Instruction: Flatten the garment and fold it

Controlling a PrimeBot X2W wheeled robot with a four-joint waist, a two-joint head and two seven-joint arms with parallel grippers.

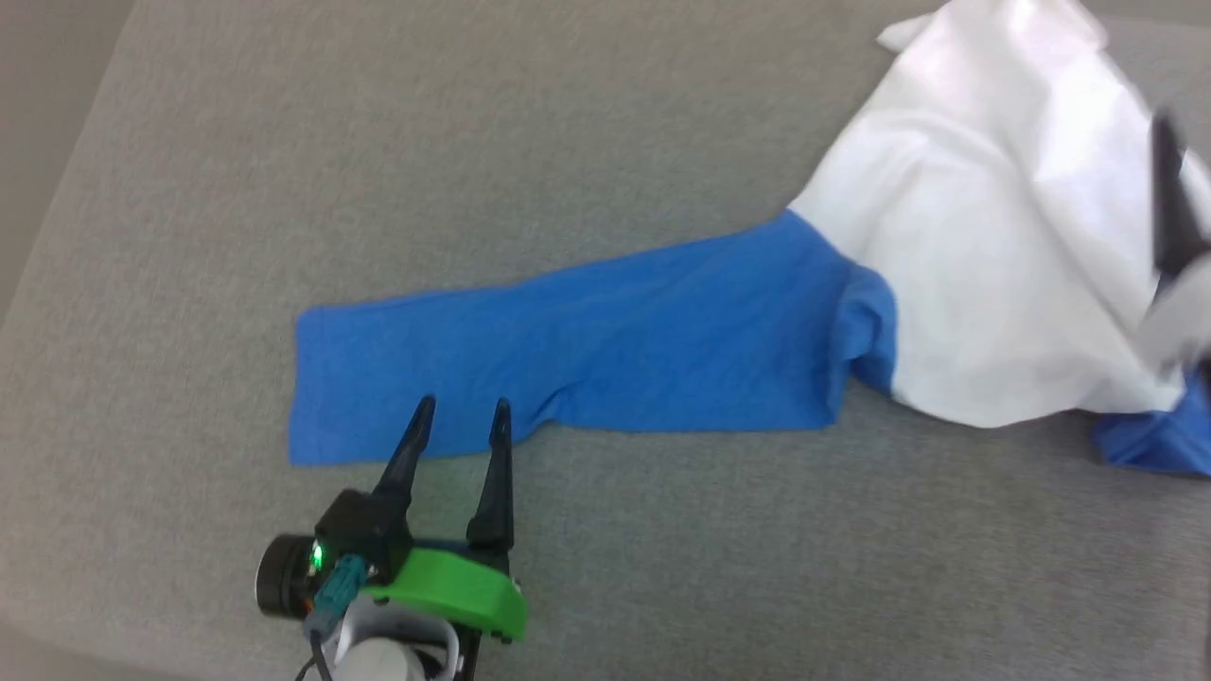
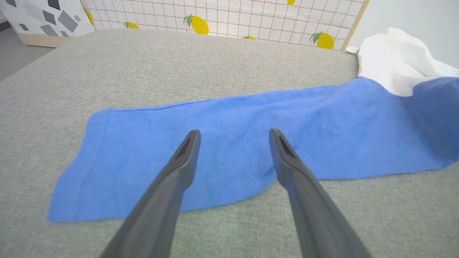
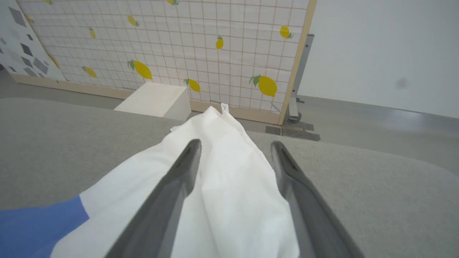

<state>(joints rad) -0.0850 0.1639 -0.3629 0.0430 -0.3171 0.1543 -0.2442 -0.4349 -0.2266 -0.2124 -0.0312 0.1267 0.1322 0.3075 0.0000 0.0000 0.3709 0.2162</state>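
Two long fingers of left gripper (image 1: 464, 405) spread wide, nothing clamped. Tips over near edge of blue sleeve (image 1: 568, 350), close to cuff end; clear above the cloth, not touching it.

Garment (image 1: 984, 265) on grey cloth-covered table (image 1: 284, 142). One sleeve laid out flat toward robot's left, lightly wrinkled, small fold at shoulder. White body heaped and creased at upper right of head view, top and right side cut off by frame. Second patch of blue cloth (image 1: 1154, 435) at lower right, mostly out of frame; shape unclear.

Right gripper (image 3: 235, 142) also with fingers well apart, seen from right wrist view above a bunched ridge of white cloth. Touching or just clear of it: cannot tell. In head view, one dark finger (image 1: 1171, 208) at right edge, motion-blurred, pale blur below it.

Beyond table: lemon-print grid screen (image 3: 179, 53), white box (image 3: 154, 102) at its foot.
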